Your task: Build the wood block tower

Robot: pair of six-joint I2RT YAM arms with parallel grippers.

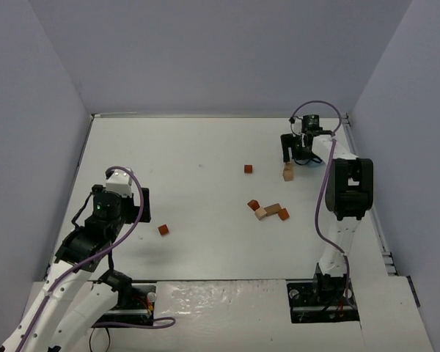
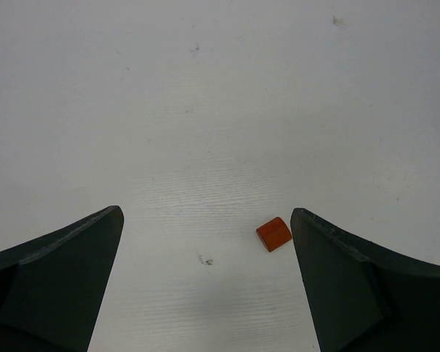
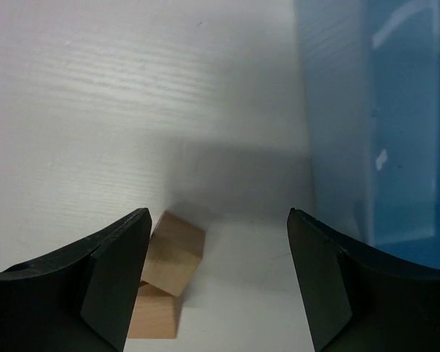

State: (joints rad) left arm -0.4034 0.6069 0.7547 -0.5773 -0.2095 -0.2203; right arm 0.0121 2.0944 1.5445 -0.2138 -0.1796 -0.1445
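A small stack of two tan blocks point(image 1: 288, 171) stands at the back right of the table; in the right wrist view the upper tan block point(image 3: 174, 253) sits skewed on the lower one point(image 3: 155, 319). My right gripper point(image 1: 296, 151) is open just behind the stack; in its own view point(image 3: 218, 282) the stack is by the left finger. An orange-red block point(image 1: 163, 229) lies alone near my left gripper point(image 1: 141, 207), which is open and empty. In the left wrist view point(image 2: 205, 282) that block point(image 2: 273, 234) lies by the right finger. Loose blocks point(image 1: 268, 210) lie mid-table.
A single reddish block point(image 1: 248, 169) lies left of the stack. A blue bin is close on the right of the right wrist view. The loose cluster holds tan and orange-brown pieces, between the two arms.
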